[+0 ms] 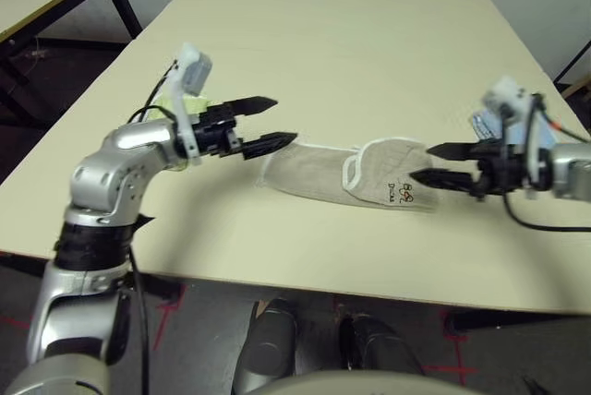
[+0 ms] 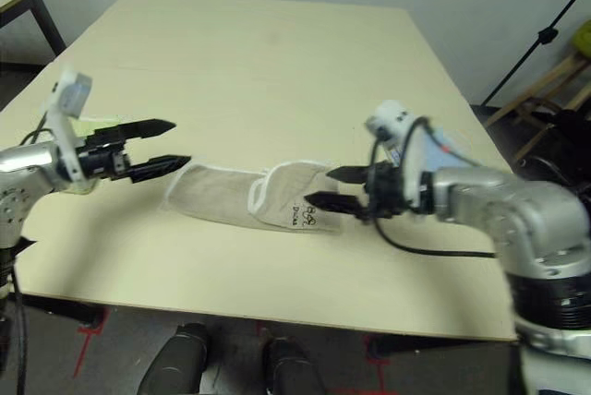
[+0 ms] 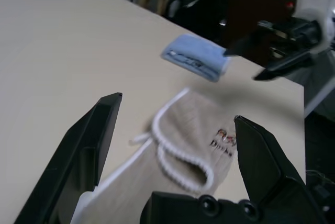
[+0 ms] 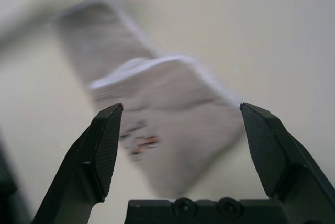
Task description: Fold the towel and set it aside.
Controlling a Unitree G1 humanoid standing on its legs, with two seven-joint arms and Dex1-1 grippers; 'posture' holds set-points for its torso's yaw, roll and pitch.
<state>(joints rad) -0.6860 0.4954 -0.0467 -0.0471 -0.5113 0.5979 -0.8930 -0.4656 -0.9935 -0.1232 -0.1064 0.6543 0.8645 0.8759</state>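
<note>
Both tools, left [image 1: 271,123] and right [image 1: 430,162], hang spread and empty at the ends of the folded towel [image 1: 346,176] on the tabletop [image 1: 305,35], while the left wrist view adds a blue cloth [image 3: 196,56] beyond.

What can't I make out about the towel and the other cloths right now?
- Towel embroidery: too small to read in the eye views, blurred in the right wrist view.
- Green cloth: mostly hidden behind the left gripper and arm.
- Blue cloth: its far corner sits behind the right gripper in the left wrist view.

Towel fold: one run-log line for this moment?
towel: lying folded on table, free | left gripper: open, at towel's left end | right gripper: open, at embroidered end | set-aside: not yet
</note>
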